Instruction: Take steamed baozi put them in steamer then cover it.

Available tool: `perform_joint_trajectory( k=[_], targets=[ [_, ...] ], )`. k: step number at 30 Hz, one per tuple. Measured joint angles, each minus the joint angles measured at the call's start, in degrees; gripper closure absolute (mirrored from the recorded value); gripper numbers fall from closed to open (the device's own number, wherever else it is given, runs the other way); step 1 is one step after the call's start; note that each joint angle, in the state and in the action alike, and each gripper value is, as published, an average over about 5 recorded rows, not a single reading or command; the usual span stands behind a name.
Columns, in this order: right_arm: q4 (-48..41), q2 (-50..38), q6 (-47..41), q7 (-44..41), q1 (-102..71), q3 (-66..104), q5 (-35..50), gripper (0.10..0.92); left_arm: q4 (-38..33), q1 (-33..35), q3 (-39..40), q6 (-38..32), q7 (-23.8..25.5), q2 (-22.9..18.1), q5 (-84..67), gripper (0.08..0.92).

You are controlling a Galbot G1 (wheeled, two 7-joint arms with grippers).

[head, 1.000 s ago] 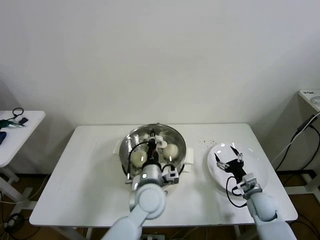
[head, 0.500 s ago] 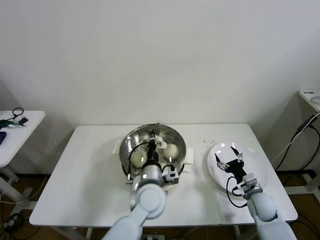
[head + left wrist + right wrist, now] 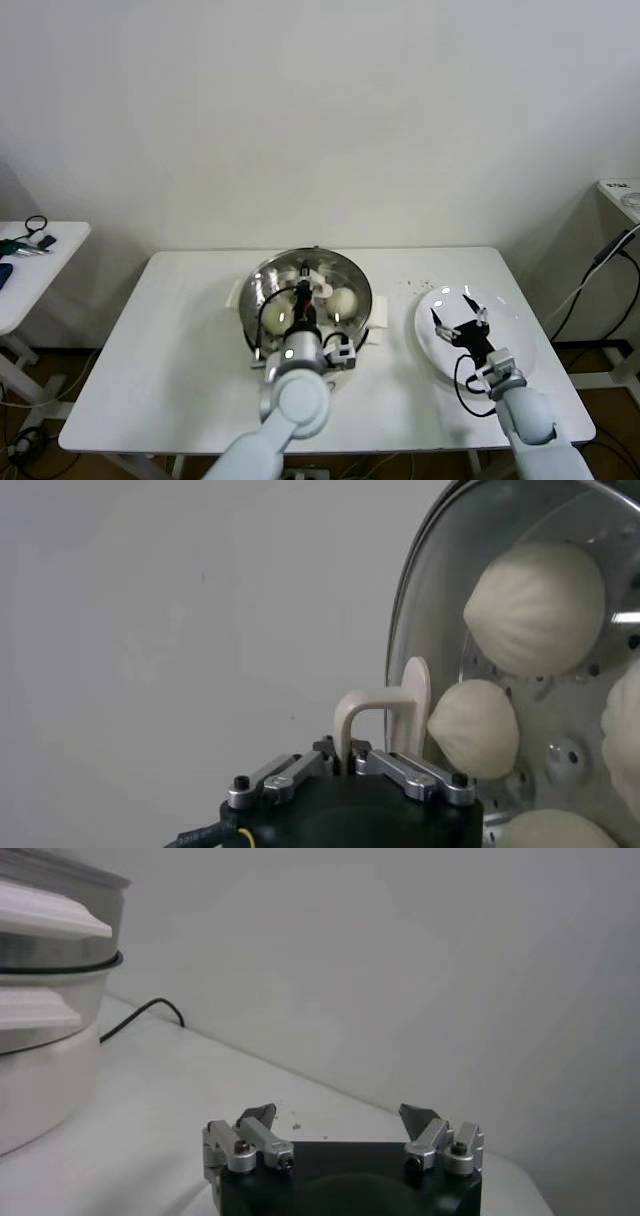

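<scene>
The steamer (image 3: 308, 300) stands at the middle of the table (image 3: 170, 350), near its back edge, with the baozi (image 3: 538, 608) inside and the cover (image 3: 440, 600) on it. The left gripper (image 3: 348, 763) is closed on the cover's handle (image 3: 375, 708). I judge that covering is almost done; next it should let go and draw back. The right gripper (image 3: 458, 318) waits with jaws wide over the white plate (image 3: 520, 330) by the right edge.

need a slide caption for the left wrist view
Left claw shut on the cover handle, glass lid over the baozi in the steamer.
</scene>
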Motion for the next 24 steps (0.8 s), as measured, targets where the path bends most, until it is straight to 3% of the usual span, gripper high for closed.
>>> perform_joint_trajectory(
  k=[6,24],
  targets=[
    [0.00,-0.01,-0.27,-0.61,-0.03,0.46,0.21,0.203,-0.59,0.07,0.00,-0.03,0.34,0.50,0.10,0.799],
    [0.87,-0.57,-3.35,-1.69,-0.29,1.55,2.29,0.203,-8.20,3.13,-0.95,0.02,1.40,4.46,-4.17,0.273]
  ],
)
